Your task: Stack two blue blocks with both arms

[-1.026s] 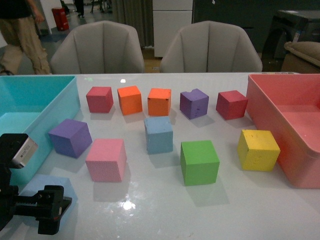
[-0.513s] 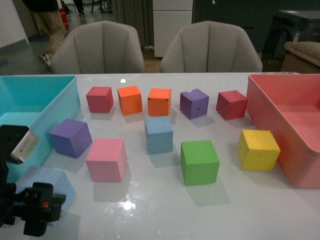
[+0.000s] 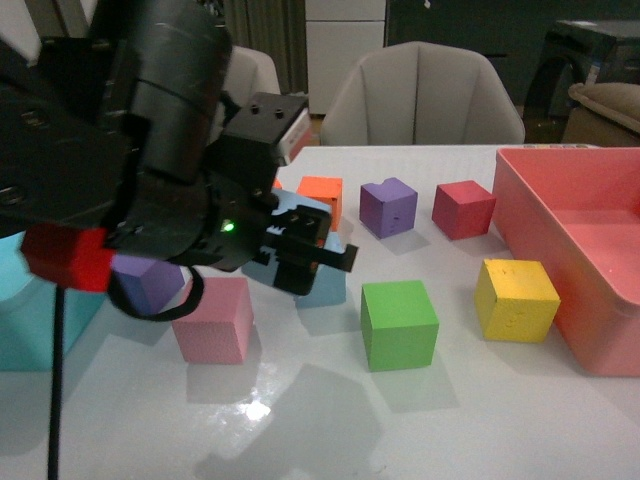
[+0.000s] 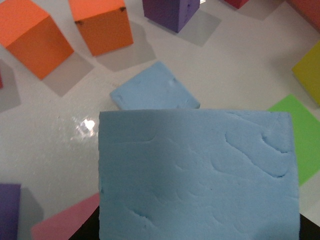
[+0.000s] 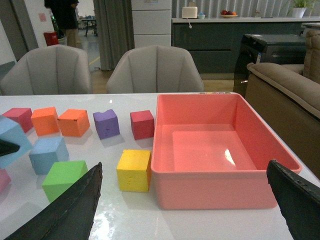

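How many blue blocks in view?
2. One blue block is held in the left pincer; the other blue block rests on the table close by. The arm may hide more.

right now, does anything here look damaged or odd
Yes: the purple cube in the far row has a notch missing from its top edge. The held blue block shows surface creases.

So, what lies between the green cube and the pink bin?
The yellow cube stands between the green cube and the pink bin; the front view shows it.
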Controlling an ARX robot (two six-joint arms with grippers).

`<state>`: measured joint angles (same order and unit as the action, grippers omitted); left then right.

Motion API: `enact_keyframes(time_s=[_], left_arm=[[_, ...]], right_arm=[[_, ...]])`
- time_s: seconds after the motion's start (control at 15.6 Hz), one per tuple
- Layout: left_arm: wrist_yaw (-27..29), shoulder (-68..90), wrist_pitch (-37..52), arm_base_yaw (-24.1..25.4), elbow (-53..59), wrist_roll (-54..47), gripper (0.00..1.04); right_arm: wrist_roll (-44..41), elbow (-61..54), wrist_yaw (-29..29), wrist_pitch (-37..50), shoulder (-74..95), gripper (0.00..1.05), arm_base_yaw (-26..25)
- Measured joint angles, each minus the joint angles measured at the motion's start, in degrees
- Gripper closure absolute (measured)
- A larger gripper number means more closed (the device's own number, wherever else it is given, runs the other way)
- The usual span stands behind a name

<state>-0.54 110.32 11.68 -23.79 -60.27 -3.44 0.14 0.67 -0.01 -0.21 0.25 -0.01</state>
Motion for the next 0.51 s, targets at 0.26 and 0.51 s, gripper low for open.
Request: enact_keyframes(time_s=[0.26, 0.51], left_arm=[[0.9, 7.0, -5.0, -1.0, -9.9, 0.3, 0.54], [2.3, 12.7, -9.2, -1.0, -18.7, 2.1, 0.54]], right_arm=[[0.0, 0.0, 0.0, 0.0, 0.0, 0.06, 0.0], [0.0, 0.0, 0.0, 0.0, 0.0, 0.06, 0.0]])
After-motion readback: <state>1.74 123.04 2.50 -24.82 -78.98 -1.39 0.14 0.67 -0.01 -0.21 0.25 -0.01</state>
